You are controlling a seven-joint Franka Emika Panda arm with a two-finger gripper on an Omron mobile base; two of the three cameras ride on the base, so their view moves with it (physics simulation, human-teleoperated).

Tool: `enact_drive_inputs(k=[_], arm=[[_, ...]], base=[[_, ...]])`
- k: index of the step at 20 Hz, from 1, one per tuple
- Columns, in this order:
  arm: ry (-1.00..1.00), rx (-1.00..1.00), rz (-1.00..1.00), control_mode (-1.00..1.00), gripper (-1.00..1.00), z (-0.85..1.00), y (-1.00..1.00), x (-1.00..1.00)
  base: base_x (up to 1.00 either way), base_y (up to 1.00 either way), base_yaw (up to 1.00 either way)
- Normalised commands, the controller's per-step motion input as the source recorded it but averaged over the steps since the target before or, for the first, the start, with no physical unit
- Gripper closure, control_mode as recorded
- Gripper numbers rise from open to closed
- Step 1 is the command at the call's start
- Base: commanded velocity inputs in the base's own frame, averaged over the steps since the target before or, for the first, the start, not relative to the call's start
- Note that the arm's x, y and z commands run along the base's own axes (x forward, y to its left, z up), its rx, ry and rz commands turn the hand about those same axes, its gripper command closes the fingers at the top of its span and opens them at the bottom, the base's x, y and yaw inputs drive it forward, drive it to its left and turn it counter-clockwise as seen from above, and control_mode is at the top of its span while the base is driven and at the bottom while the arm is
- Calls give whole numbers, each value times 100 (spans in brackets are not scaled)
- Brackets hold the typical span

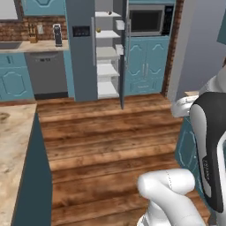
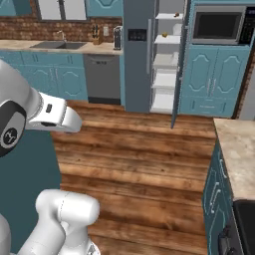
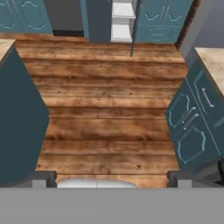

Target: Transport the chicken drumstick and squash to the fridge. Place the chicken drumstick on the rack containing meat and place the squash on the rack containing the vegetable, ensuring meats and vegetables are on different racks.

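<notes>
Nearest the camera on the hand, the tool (image 3: 111, 179) has its two dark fingertips (image 3: 40, 178) spread wide at the lower corners, with nothing between them but the wooden floor (image 3: 105, 113). On either side of that floor stand teal cabinets (image 3: 192, 127) topped by a pale stone surface (image 2: 239, 149). Beyond the planks, against the back wall, the fridge (image 1: 81, 48) stands with its right door (image 1: 123, 57) swung open, white shelves (image 1: 107, 70) showing inside. A small item, too small to identify, sits on an upper shelf. Left of the fridge is a grey dishwasher (image 1: 46, 73); right of it, a microwave (image 1: 148, 20) above more teal doors.
</notes>
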Motion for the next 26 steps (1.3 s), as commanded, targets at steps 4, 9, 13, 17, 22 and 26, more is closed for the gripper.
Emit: enact_drive_inputs(k=[4, 9, 13, 17, 22, 26], arm=[[0, 0, 0, 100, -100, 0, 0, 0], [0, 0, 0, 100, -100, 0, 0, 0], [0, 0, 0, 100, -100, 0, 0, 0], [0, 0, 0, 100, -100, 0, 0, 0], [0, 0, 0, 100, -100, 0, 0, 0], [0, 0, 0, 100, -100, 0, 0, 0]], base=[[-100, 0, 0], [-100, 0, 0], [-100, 16, 0], [-100, 91, -5], [-95, 100, -8], [-78, 100, -4]])
